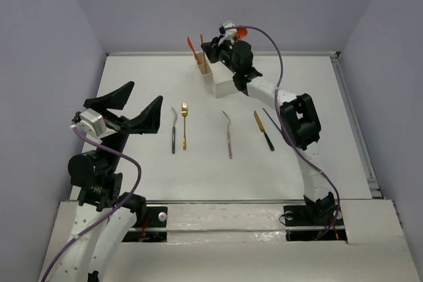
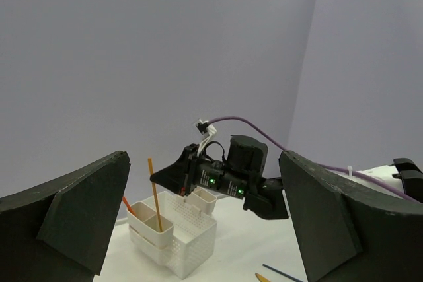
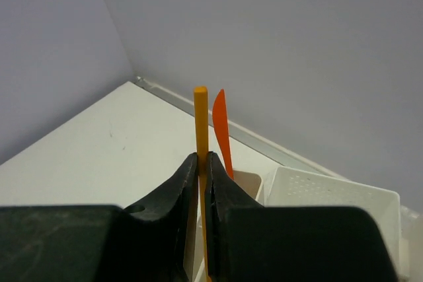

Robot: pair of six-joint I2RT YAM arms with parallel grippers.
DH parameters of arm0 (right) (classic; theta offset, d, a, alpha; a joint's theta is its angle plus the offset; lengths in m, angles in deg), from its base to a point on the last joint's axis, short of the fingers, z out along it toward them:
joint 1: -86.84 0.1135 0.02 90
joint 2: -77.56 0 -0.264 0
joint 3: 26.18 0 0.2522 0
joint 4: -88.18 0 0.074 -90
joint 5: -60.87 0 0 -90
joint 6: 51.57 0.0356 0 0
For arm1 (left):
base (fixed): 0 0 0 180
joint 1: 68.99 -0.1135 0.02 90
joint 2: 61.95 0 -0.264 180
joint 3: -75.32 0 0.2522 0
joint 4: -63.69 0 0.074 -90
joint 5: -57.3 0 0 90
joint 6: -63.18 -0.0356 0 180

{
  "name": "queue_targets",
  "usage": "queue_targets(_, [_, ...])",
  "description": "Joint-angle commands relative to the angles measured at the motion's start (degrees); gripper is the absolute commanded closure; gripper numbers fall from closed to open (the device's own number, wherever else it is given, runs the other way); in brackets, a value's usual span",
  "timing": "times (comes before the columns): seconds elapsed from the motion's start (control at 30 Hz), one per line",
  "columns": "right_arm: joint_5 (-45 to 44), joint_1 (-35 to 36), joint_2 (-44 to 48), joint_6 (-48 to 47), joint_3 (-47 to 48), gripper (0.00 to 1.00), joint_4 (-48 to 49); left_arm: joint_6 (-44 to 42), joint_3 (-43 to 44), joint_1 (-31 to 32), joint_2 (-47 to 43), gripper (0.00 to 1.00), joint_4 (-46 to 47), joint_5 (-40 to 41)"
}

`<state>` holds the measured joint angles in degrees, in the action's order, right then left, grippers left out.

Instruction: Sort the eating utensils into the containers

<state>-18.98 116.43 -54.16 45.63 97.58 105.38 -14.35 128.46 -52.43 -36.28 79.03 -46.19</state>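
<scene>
The white container (image 1: 225, 86) stands at the far middle of the table. My right gripper (image 1: 206, 49) is above its left narrow compartments, shut on a yellow-orange stick (image 3: 201, 113) that stands upright in one of them. An orange knife (image 3: 221, 127) leans in the compartment behind it. The left wrist view shows the container (image 2: 192, 242), the stick (image 2: 154, 196) and the right gripper (image 2: 158, 176). My left gripper (image 1: 144, 94) is open, empty and raised at the left. A black-handled silver utensil (image 1: 174, 130), a gold fork (image 1: 184, 125) and a purple-handled utensil (image 1: 228, 135) lie mid-table.
A gold-bladed, black-handled knife (image 1: 263, 130) and a thin dark stick (image 1: 271, 118) lie close to the right arm's forearm. A raised rim (image 1: 350, 117) borders the table on the right, and grey walls stand close behind and to both sides.
</scene>
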Motion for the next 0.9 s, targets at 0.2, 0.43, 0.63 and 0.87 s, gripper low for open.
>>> queue_targets(0.2, [1.0,1.4,6.8,-1.9,-5.6,0.56,2.3,-0.3,1.7,0.3,0.3,0.01,3.1,-0.4])
queue_targets(0.43, [-2.4,1.4,19.3,-1.4,-18.8,0.58,4.4,-0.3,1.6,0.3,0.3,0.01,3.1,-0.6])
queue_targets(0.63, [-17.4,0.7,31.0,-1.7,-35.0,0.67,-7.2,-0.2,1.6,0.3,-0.4,0.01,3.1,-0.8])
queue_targets(0.87, [-21.1,-9.4,39.7,8.2,-45.6,0.67,-36.9,-0.2,1.6,0.3,-1.3,0.01,3.1,-0.7])
